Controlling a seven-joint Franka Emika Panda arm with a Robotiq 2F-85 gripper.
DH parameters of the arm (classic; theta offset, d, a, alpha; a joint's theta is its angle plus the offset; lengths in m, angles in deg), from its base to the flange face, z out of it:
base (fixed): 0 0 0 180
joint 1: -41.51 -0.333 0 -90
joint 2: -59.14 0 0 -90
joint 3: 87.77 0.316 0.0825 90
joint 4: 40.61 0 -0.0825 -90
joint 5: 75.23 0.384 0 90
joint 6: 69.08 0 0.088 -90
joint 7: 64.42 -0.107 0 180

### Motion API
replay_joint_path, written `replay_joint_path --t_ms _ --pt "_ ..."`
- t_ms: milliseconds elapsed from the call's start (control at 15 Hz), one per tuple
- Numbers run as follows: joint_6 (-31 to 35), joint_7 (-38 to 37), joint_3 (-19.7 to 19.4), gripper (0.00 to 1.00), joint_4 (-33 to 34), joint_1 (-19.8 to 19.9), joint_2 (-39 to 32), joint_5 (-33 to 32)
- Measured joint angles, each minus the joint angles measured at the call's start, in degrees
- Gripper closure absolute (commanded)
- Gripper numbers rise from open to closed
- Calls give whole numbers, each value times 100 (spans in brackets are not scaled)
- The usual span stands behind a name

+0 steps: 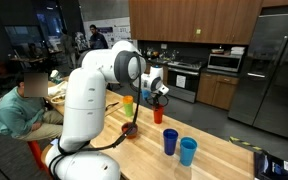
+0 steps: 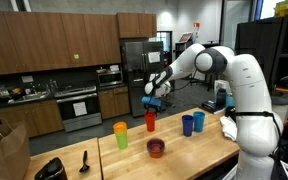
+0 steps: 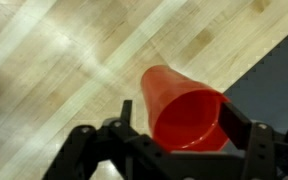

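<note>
Red cup (image 2: 150,121) stands upright on the table (image 2: 199,150). Its long axis is vertical, with the mouth pointing up and the narrow base down on the wood. It sits just beyond the red bowl (image 2: 156,148), toward the table edge on the kitchen side. The hand (image 2: 151,101) hangs straight above the cup, well higher than the bowl. It is released, fingers spread wide with nothing gripped. In the wrist view the cup (image 3: 169,85) sits between the fingers (image 3: 129,112), mouth open to the camera and body tapering away toward the table. Dark blue cup (image 2: 187,124) and light blue cup (image 2: 198,121) stand upright on the bowl's robot-base side. Orange cup (image 2: 121,134) stands on the bowl's opposite side.
</note>
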Motion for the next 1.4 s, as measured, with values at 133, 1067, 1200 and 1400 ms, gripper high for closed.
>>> replay_joint_path --t_ms 133,1067,1200,1400 --pt "11 43 94 0 105 -68 66 0" --pt "-27 1058 913 0 332 -411 269 1040" --pt "-63 1172 955 0 332 -454 244 1098" --pt "-201 1304 960 0 331 -551 177 1066"
